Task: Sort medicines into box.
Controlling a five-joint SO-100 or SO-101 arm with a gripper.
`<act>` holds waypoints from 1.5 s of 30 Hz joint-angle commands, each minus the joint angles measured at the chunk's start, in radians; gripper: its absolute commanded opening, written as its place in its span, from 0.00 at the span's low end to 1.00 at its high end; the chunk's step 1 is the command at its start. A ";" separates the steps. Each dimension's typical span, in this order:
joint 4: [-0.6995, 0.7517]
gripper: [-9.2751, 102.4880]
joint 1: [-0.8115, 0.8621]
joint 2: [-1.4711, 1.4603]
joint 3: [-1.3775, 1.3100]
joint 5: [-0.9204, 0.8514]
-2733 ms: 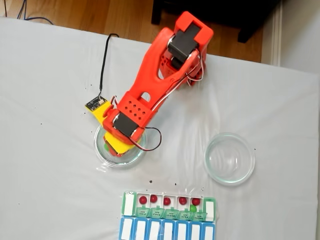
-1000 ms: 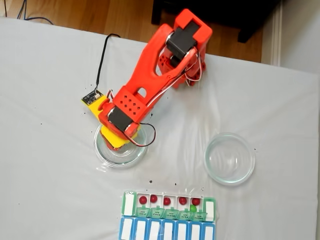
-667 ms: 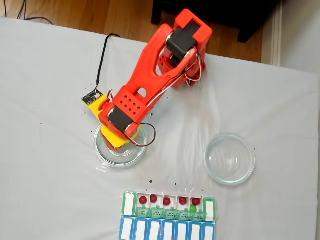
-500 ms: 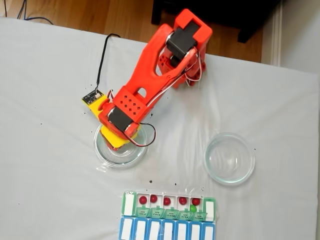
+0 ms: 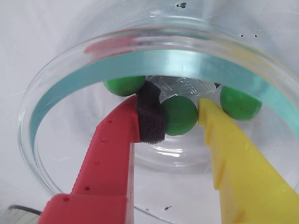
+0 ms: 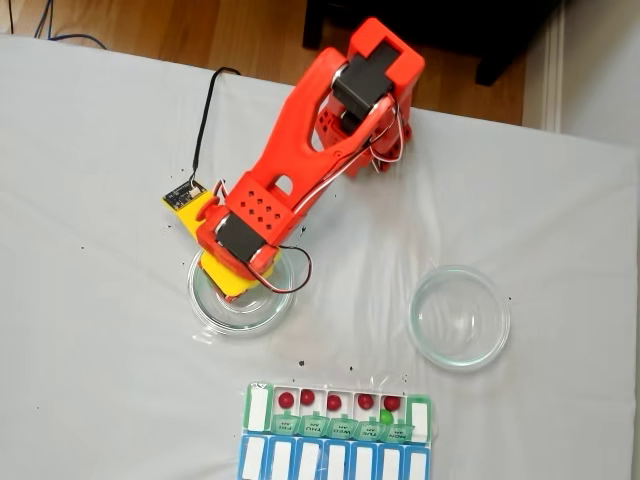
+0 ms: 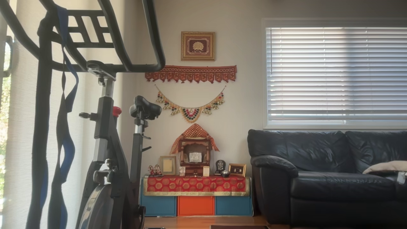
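White-clothed table [image 6: 90,150], gripper [image 5: 180,114] down in glass dish [image 5: 56,88], jaws apart around a green ball [image 5: 180,115].

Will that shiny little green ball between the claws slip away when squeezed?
Possibly. The glossy round green ball looks smooth, so it may squirt sideways. The black foam pad on the red finger should add grip. If nudged, it would probably roll across the clear glass dish.
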 commanded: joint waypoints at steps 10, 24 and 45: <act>-0.012 0.15 -0.002 0.087 -0.023 0.011; -0.014 0.10 -0.002 0.089 -0.018 0.005; -0.003 0.09 -0.017 0.158 -0.112 -0.003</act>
